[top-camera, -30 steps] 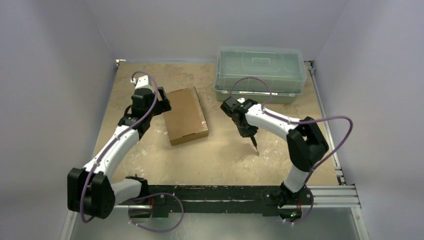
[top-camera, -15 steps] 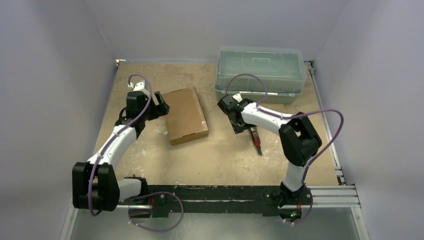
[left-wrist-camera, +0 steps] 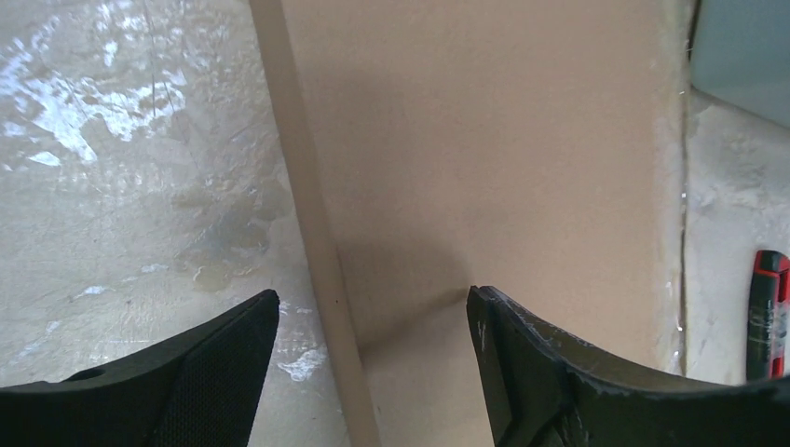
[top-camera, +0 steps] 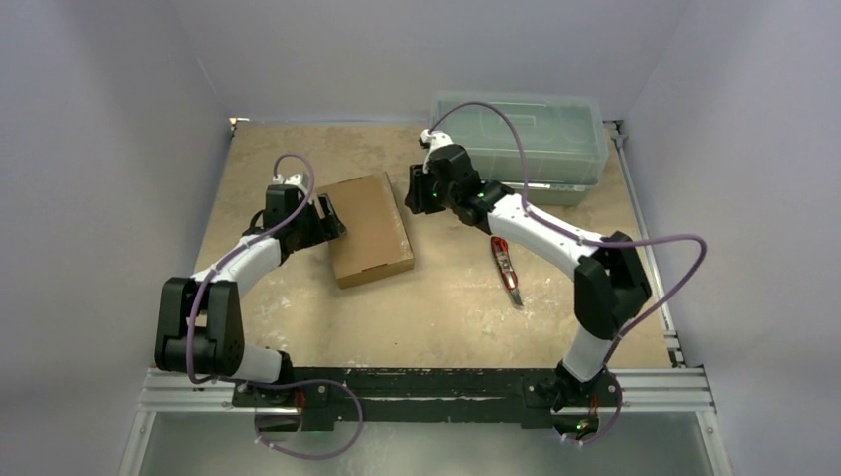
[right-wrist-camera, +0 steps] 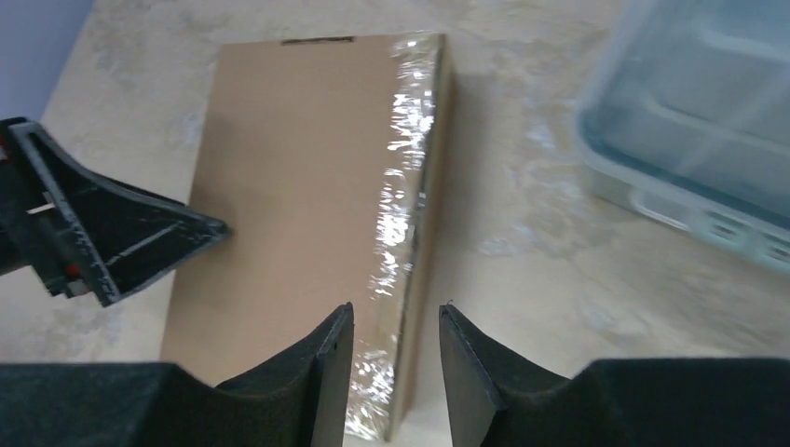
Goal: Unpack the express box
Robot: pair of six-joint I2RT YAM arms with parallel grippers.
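Observation:
The express box (top-camera: 369,228), flat brown cardboard, lies closed on the table left of centre. It fills the left wrist view (left-wrist-camera: 484,140) and shows in the right wrist view (right-wrist-camera: 298,186), with shiny tape along its right edge. My left gripper (top-camera: 332,220) is open and empty. It straddles the box's left edge (left-wrist-camera: 373,307), one finger over the lid and one over the table. My right gripper (top-camera: 412,193) is open and empty above the box's taped right edge (right-wrist-camera: 396,317).
A red utility cutter (top-camera: 506,266) lies on the table right of the box, also at the right edge of the left wrist view (left-wrist-camera: 769,312). The translucent grey-green lidded bin (top-camera: 521,134) stands at the back right (right-wrist-camera: 708,112). Walls enclose the table.
My right gripper let the red cutter go onto the table and swung back-left to the box's right edge. My left gripper shifted slightly nearer, onto the box's left edge.

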